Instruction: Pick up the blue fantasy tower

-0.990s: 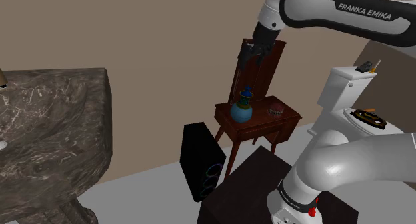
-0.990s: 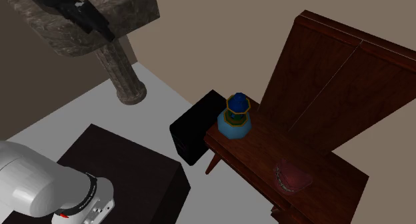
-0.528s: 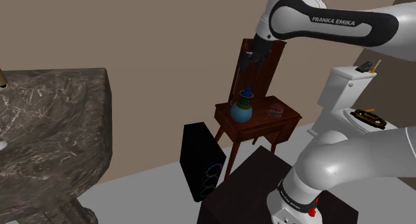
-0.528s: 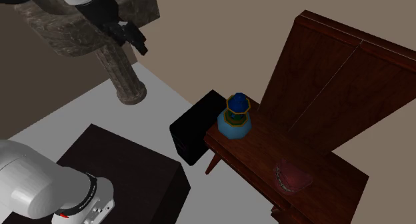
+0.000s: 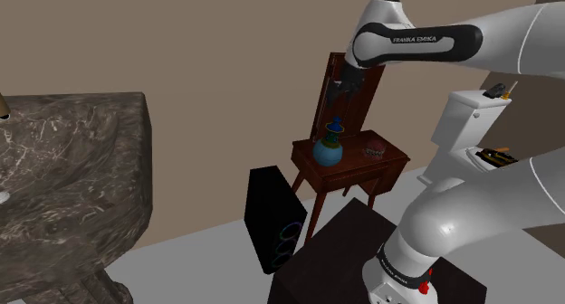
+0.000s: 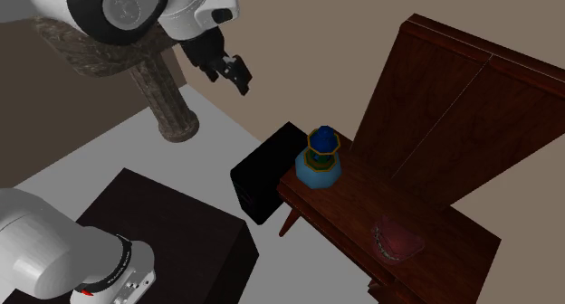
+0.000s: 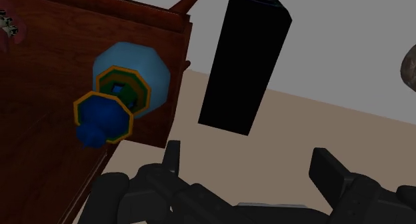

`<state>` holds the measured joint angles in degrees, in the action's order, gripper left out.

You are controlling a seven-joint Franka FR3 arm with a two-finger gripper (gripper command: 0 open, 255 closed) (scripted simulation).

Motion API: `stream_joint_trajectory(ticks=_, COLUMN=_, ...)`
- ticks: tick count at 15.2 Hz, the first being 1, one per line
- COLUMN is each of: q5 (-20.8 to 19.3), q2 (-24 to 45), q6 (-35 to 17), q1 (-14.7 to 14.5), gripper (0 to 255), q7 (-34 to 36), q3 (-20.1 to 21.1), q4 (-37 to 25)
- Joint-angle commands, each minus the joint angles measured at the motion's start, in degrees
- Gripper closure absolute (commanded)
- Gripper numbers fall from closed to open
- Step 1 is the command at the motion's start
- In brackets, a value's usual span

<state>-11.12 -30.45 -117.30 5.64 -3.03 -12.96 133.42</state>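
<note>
The blue tower (image 5: pixel 330 146) has a pale blue bulbous base, green and gold rings and a dark blue cap. It stands upright near the corner of a dark red wooden side table (image 5: pixel 355 164); the second exterior view has the tower (image 6: pixel 319 156) on the table (image 6: pixel 435 248) too. My black gripper (image 5: pixel 342 83) hangs open well above the tower, touching nothing. In the second exterior view the gripper (image 6: pixel 231 71) is up and to the left of it. Through the wrist camera the tower (image 7: pixel 120 94) lies ahead and off to one side of the open fingers (image 7: pixel 172 157).
A black speaker box (image 5: pixel 275 218) stands on the floor beside the table. A small reddish object (image 5: pixel 375 148) lies on the tabletop. A tall wooden panel (image 6: pixel 462 112) backs the table. A marble pedestal sink (image 5: pixel 63 180) and a white toilet (image 5: pixel 471 130) flank the area.
The arm has swung down and toward the table. In the second exterior view the gripper travelled from the top left toward the tower. The tower has not moved.
</note>
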Motion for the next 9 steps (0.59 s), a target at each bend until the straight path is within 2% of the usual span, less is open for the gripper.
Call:
stream_joint_trajectory(ticks=1, q5=-0.06, q2=2.89, q6=-2.24, q1=0.42, gripper=0, q7=-1.83, q3=-2.08, q4=-0.73)
stream_joint_trajectory(ticks=9, q5=3.3, q2=17.03, q6=-10.69, q1=1.06, gripper=0, q7=-10.1, q3=-10.03, q4=-6.0)
